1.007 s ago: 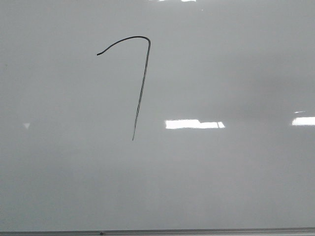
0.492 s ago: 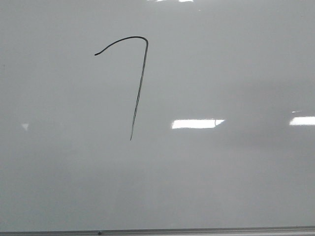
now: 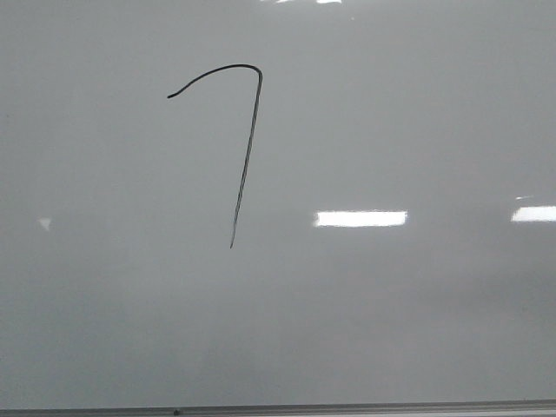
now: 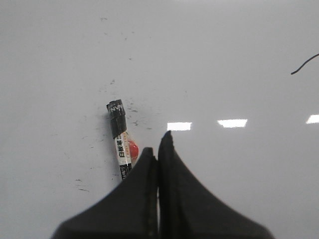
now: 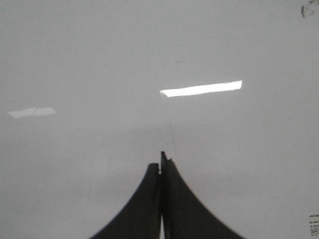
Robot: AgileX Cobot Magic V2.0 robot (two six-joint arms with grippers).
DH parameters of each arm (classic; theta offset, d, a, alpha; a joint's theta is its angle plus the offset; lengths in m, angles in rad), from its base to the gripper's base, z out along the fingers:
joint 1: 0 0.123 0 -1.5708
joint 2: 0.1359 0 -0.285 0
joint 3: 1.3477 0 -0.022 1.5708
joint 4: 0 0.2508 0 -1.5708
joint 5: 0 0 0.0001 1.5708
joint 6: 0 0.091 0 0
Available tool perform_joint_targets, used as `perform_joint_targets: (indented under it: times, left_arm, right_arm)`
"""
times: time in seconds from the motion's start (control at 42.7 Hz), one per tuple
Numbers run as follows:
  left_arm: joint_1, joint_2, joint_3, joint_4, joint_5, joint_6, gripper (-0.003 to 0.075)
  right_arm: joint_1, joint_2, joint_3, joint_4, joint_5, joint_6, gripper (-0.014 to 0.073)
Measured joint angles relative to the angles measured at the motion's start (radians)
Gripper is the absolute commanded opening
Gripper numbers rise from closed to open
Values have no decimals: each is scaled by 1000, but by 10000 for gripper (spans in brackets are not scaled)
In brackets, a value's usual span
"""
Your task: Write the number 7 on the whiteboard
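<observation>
The number 7 [image 3: 248, 148] is a thin black line on the whiteboard [image 3: 417, 330], left of the middle of the front view. One end of its stroke shows in the left wrist view [image 4: 304, 64]. My left gripper [image 4: 157, 144] is shut and empty above the board. A black-capped marker [image 4: 119, 139] with a white label lies on the board just beside its fingers, partly hidden behind one. My right gripper [image 5: 159, 162] is shut and empty over bare board [image 5: 99, 59]. Neither gripper shows in the front view.
A thin grey edge strip [image 3: 347, 408] runs along the near side of the board. Bright glare patches [image 3: 360, 218] lie on it. Small ink specks [image 4: 112, 82] dot the board near the marker. A dark smudge [image 5: 308, 10] and a label corner [image 5: 314, 224] show in the right wrist view.
The 7 has shifted slightly left in the front view, then held still. The glare patch beside it has drifted right. No stroke has been added.
</observation>
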Motion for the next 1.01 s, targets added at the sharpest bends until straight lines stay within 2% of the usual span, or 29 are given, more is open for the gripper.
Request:
perform_joint_targets:
  times: [1.007]
  left_arm:
    - [0, 0, 0, 0, -4, 0, -20]
  right_arm:
    - [0, -2, 0, -26, -8, 4, -69]
